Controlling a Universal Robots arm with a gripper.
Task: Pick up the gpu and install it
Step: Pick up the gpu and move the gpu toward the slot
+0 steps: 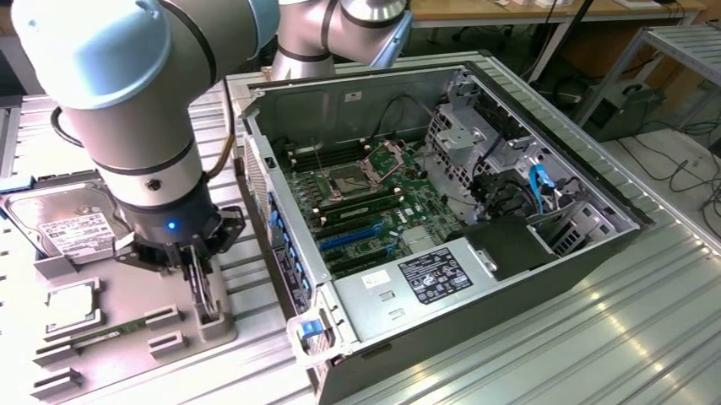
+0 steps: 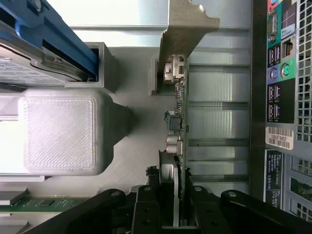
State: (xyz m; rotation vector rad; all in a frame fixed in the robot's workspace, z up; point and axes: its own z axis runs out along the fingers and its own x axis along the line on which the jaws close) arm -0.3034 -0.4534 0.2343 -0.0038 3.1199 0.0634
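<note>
Open computer case (image 1: 327,105) on exterior view's right. Grey parts tray (image 1: 135,278) just left of it. gpu (image 1: 201,283) stands on edge in tray's holder slot (image 1: 212,325). My gripper (image 1: 186,253) straight above, jaws clenched on both faces of card. Silvery bracket (image 2: 187,29) at card's far end from my grip. I judge card light, stiff, thin, components fragile; pinch bare board, spare fan.

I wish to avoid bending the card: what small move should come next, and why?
Probably a short straight lift: the fingers seem closed on the gpu, which stands upright in its grey holder beside the computer case.
</note>
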